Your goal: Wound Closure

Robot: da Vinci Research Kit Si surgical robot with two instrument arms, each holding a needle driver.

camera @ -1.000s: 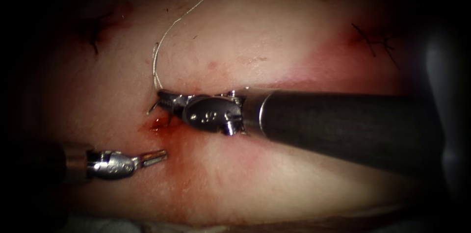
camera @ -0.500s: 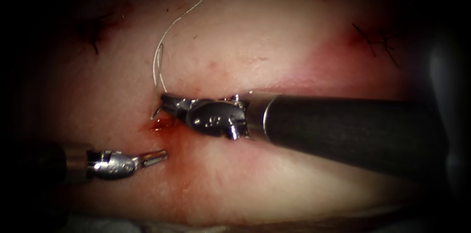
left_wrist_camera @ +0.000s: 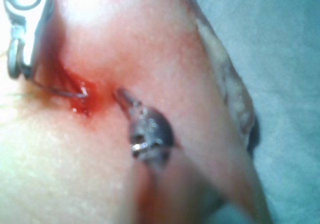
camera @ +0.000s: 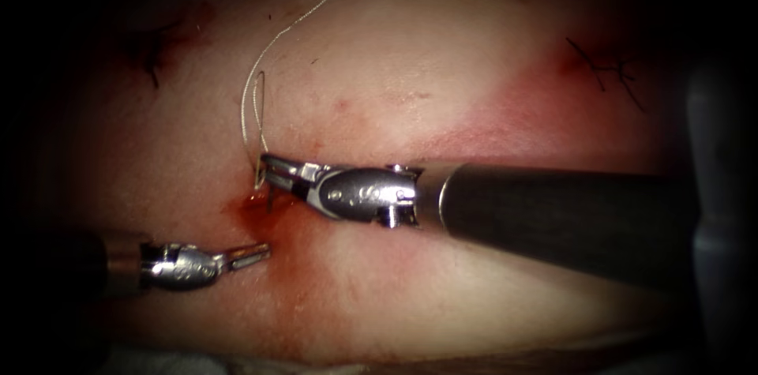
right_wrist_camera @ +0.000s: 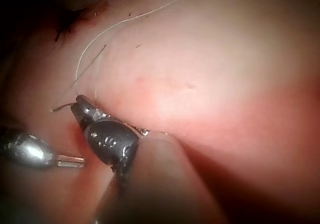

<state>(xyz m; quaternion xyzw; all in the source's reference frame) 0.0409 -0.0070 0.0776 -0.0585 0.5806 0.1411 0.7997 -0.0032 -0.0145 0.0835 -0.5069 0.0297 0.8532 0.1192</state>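
My right tool [camera: 267,168] reaches in from the right, shut on the curved needle [camera: 269,198] near its rear end. The needle's tip points down into the tissue at a spot of red fluid [camera: 246,206] by the cut. In the left wrist view the needle [left_wrist_camera: 55,89] runs from the right tool's jaws to the wet red spot [left_wrist_camera: 87,102]. Pale thread [camera: 292,28] loops from the jaws up and out of the picture. My left tool [camera: 254,253] waits below and left of the spot, slightly open, holding nothing.
Dark finished stitches sit at the far right [camera: 604,67] and upper left [camera: 154,47] of the tissue [camera: 442,51]. Its front edge meets a pale cloth [left_wrist_camera: 290,59]. The right tool's thick shaft [camera: 568,217] crosses the right half.
The right tool has rolled its wrist and shifted slightly down and right, swinging the needle's tip from pointing left to down at the red spot. The thread loop grew taller. The left tool stayed still.
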